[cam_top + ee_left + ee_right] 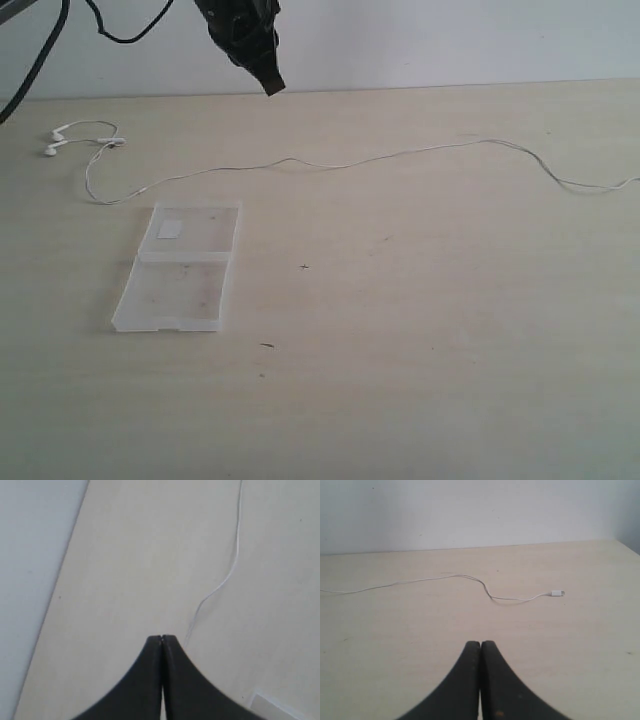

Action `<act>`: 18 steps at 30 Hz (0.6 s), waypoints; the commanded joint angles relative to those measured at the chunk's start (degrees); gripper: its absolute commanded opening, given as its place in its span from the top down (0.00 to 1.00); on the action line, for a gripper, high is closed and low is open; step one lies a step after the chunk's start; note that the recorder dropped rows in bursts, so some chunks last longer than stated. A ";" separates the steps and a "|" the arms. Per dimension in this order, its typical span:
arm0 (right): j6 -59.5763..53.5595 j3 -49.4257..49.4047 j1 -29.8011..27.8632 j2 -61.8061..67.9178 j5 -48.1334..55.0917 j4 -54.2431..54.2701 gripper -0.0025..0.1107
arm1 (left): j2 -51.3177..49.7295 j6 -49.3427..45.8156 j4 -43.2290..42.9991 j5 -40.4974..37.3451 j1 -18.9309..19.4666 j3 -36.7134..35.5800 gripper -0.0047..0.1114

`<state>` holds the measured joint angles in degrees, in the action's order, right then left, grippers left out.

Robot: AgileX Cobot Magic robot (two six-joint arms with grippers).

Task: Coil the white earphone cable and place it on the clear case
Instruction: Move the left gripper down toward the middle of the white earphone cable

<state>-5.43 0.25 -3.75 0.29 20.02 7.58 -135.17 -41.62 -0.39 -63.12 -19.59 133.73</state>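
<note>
Lying open on table: clear case | white earphone cable outside, near it | left hand, right hand closed tight, gripping nothing

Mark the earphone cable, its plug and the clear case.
white earphone cable [400, 155], exterior view, middle of the wire
plug [557, 593], right wrist view, connector body
clear case [175, 292], exterior view, half without the sticker

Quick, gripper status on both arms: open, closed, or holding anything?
Left gripper: fingers closed, holding nothing.
Right gripper: fingers closed, holding nothing.
</note>
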 commanded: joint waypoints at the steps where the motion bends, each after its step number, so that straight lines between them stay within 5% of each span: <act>1: -0.43 -0.25 -0.24 -0.29 -0.85 -0.14 0.98 | -0.35 -1.45 -0.27 3.78 -0.93 0.41 0.96; 18: -0.43 -0.25 -0.24 -0.29 -0.85 -0.14 0.98 | -2.68 -6.10 -0.67 2.00 -1.69 0.41 0.96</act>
<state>-5.43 0.25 -3.75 0.29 20.02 7.58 -138.14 -46.69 -0.81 -60.38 -21.13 133.86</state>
